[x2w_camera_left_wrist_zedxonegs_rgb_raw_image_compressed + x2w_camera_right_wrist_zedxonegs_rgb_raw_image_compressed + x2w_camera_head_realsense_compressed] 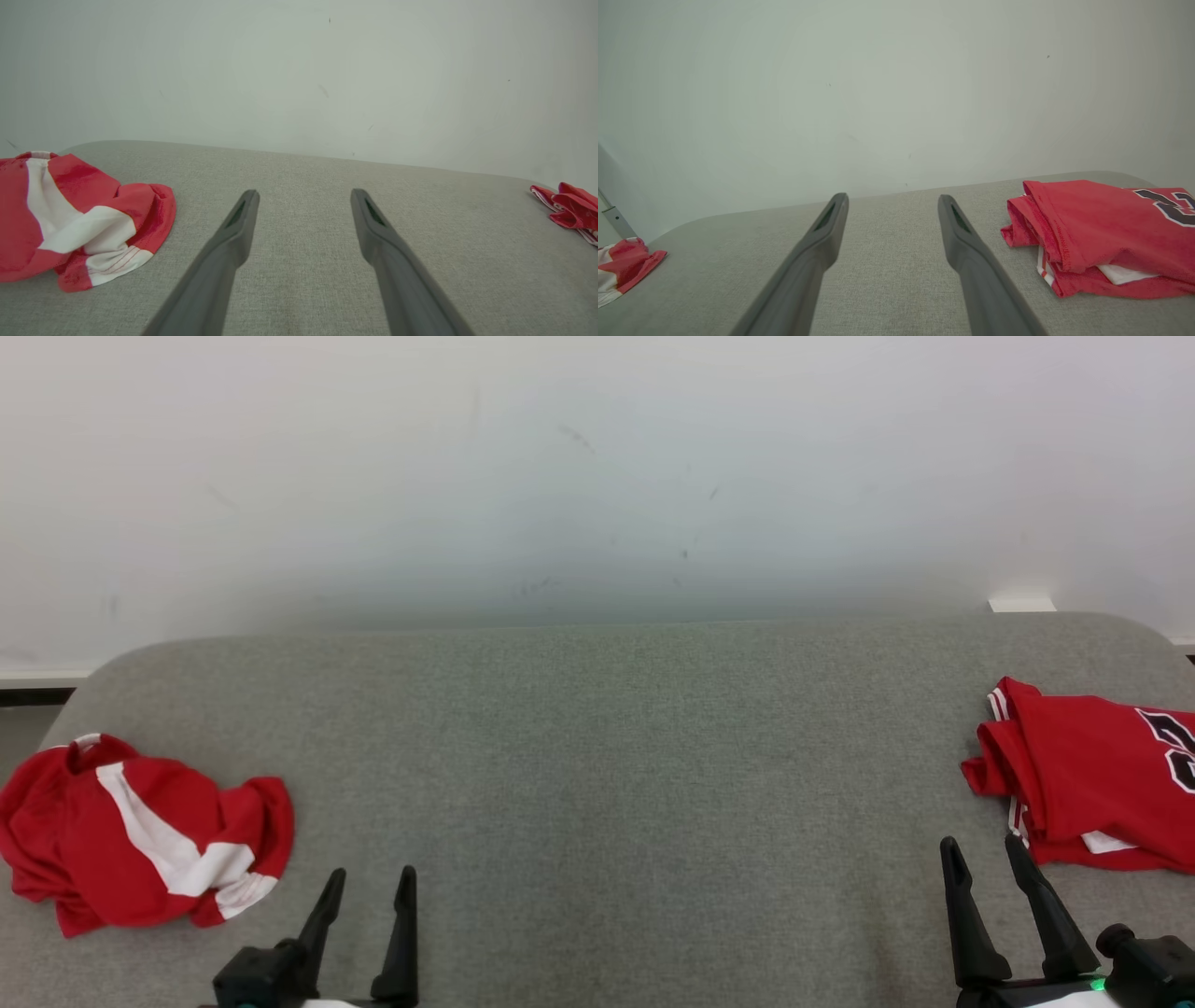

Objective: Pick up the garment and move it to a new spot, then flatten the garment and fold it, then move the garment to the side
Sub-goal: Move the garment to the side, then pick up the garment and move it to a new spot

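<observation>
Left gripper [372, 872] and right gripper [981, 842]: jaws wide, empty. Crumpled red-and-white garment [140, 835] at eight o'clock, folded red jersey [1092, 775] at three.

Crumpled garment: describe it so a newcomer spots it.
On the grey table, look at the left end, near the left tool. The crumpled garment there is red with a broad white stripe, unlike the folded red jersey with dark numerals at the right end.

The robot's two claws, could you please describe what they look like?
The left claw and right claw each have two long, matt black fingers tapering to blunt tips, on a black base. The wrist views show a narrow recessed slot inside each tip. A small green light glows at the right base, with pale casing beneath.
</observation>
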Controlling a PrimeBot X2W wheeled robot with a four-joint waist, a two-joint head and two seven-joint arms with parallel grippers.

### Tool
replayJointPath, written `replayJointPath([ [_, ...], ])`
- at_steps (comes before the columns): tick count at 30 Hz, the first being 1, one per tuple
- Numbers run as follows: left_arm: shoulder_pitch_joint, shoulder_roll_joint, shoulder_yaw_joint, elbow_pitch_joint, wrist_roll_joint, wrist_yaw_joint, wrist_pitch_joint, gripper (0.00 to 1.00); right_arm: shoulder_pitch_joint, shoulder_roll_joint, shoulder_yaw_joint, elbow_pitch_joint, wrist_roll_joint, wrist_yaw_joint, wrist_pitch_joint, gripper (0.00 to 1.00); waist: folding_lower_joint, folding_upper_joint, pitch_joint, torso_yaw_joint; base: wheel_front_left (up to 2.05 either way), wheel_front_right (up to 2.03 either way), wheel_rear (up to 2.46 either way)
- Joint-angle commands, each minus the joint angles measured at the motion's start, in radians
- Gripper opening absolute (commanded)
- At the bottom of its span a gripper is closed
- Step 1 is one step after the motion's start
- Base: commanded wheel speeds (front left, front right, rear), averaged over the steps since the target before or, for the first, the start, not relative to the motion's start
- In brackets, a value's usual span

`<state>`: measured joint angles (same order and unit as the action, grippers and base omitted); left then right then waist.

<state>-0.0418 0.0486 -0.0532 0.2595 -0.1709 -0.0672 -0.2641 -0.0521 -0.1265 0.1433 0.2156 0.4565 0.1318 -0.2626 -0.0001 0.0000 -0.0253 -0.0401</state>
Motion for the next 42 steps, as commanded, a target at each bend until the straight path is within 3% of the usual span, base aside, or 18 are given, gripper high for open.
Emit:
replayJointPath([
  [1,0.006,0.004,-0.003,0.001,-0.008,0.006,0.0,1.0,0.011,0.001,-0.01,-0.003,-0.008,-0.002,-0.002,1.0,0.0001,0.0,0.002,0.001,0.0,0.0,0.0],
  [20,-0.012,0.004,-0.028,-0.007,-0.019,0.022,0.0,1.0,0.012,0.029,-0.002,0.005,-0.041,-0.002,-0.002,1.0,0.0001,0.0,0.005,0.018,0.0,0.0,0.0],
  [26,-0.034,0.004,-0.031,-0.018,-0.001,0.026,0.0,1.0,0.02,0.034,0.006,0.003,-0.028,-0.002,-0.002,1.0,0.0001,0.0,0.007,0.107,0.0,0.0,0.0],
  [34,-0.033,0.003,0.014,0.012,0.0,0.063,0.0,1.0,-0.002,0.042,0.051,0.012,-0.023,-0.002,-0.003,1.0,0.0001,0.0,0.013,0.251,0.0,0.0,0.0],
  [42,-0.042,0.004,0.028,0.01,-0.026,0.065,0.0,1.0,-0.012,0.048,0.074,0.013,-0.018,-0.002,-0.003,1.0,0.0001,0.0,0.027,0.379,0.0,0.0,0.0],
])
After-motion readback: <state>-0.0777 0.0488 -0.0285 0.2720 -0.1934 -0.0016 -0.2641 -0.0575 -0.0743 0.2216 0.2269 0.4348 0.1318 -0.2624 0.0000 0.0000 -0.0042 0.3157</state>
